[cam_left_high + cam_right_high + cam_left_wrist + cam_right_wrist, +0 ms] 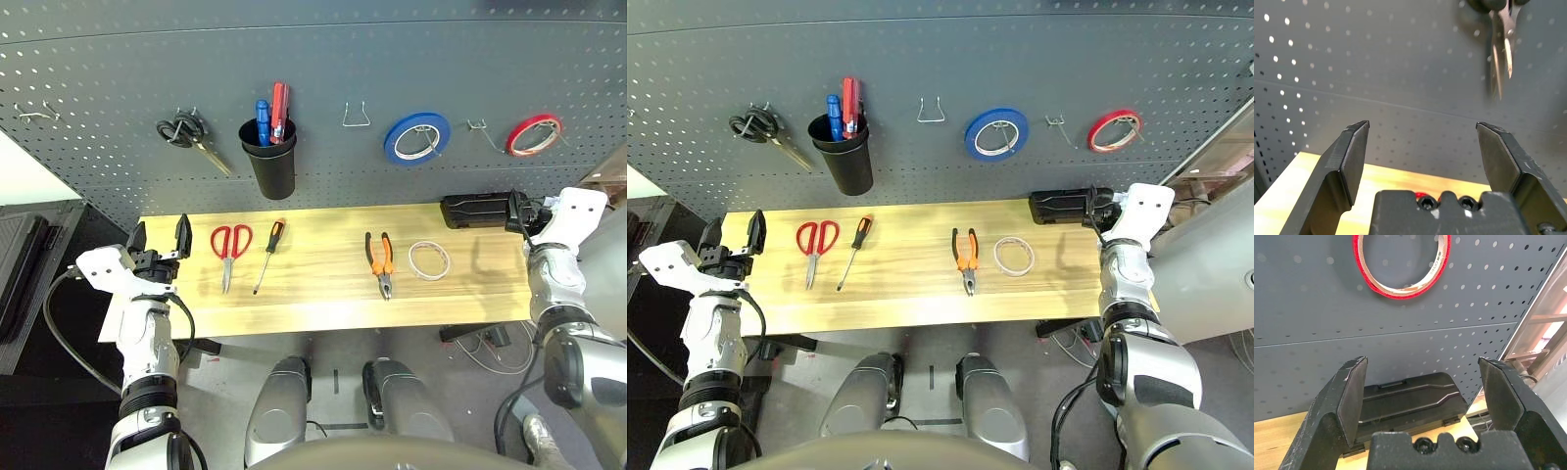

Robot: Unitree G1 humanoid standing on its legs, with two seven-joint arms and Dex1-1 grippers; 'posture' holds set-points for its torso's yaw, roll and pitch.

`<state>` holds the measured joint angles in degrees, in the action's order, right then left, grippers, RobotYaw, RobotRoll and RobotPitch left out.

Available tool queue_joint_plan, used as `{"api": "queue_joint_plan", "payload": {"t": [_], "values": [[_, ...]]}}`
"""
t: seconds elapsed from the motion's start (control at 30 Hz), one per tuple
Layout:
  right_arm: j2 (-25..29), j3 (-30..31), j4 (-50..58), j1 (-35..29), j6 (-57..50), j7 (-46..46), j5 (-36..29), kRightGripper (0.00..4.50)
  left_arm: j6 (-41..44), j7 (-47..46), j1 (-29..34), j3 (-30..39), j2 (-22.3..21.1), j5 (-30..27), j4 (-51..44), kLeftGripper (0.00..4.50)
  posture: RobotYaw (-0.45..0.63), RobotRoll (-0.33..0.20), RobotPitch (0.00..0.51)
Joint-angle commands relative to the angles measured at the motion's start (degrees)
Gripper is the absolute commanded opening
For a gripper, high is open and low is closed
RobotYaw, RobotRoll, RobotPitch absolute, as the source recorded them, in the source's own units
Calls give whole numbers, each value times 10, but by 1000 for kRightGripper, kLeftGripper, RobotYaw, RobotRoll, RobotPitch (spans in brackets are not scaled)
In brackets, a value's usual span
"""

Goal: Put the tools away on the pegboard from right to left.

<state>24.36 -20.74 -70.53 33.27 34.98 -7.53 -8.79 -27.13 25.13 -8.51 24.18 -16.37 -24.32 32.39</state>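
You face the pegboard (323, 59), the dark grey perforated panel that spans the wall behind the wooden table (313, 294). Hung on it, from your right: a red tape ring (534, 134), a bare wire hook, a blue tape ring (417, 137), another bare wire hook (357, 116), the black cup (268, 157) and black-handled scissors (191, 137). The cup holds two upright tools, one blue-handled and one red-handled; only their handles show above the rim.

A closed black case (477, 210) lies at the table's back right corner, against the panel.

Your four tools all lie flat on the tabletop, well apart in a row. From right to left: the whitish tape ring (429, 260), the pliers (380, 262), the screwdriver (268, 255), the red-handled scissors (229, 253).

Your right gripper (1422, 396) hovers by the black case with fingers spread wide and nothing between them, pointing at the panel below the red tape ring. Your left gripper (162, 241) hangs over the table's left end, likewise wide apart and empty.
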Motion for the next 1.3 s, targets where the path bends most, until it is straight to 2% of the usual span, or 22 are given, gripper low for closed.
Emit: {"api": "queue_joint_plan", "payload": {"t": [0.03,0.2,0.27,0.37,0.53,0.8,1.0,1.13,1.3], "values": [[0,4,-10,-5,-6,1,6,4500,-11,-3,6,6,0,4,5,4467,205,0,149],[4,10,-12,-4,-19,6,13,4500,-7,-2,9,1,4,4,1,4467,197,0,158],[17,29,-10,-2,-42,15,36,4500,9,13,21,-13,7,3,-14,4467,187,0,167],[40,60,-5,-1,-74,11,66,4500,37,42,48,-46,11,8,-52,4467,179,0,179],[70,46,0,-3,-137,-32,45,4500,105,119,101,-136,4,15,-150,4467,169,0,196],[102,68,31,-17,-141,-130,56,4500,199,178,116,-229,-23,32,-249,4467,155,0,212],[128,142,58,-15,-166,-260,103,4500,224,213,102,-293,-57,83,-261,4467,157,0,216],[144,209,67,-7,-160,-297,161,4500,230,228,94,-324,-83,125,-255,4467,162,0,224],[142,250,56,24,-166,-373,182,4500,235,219,86,-332,-90,141,-251,4467,170,0,235]]}}
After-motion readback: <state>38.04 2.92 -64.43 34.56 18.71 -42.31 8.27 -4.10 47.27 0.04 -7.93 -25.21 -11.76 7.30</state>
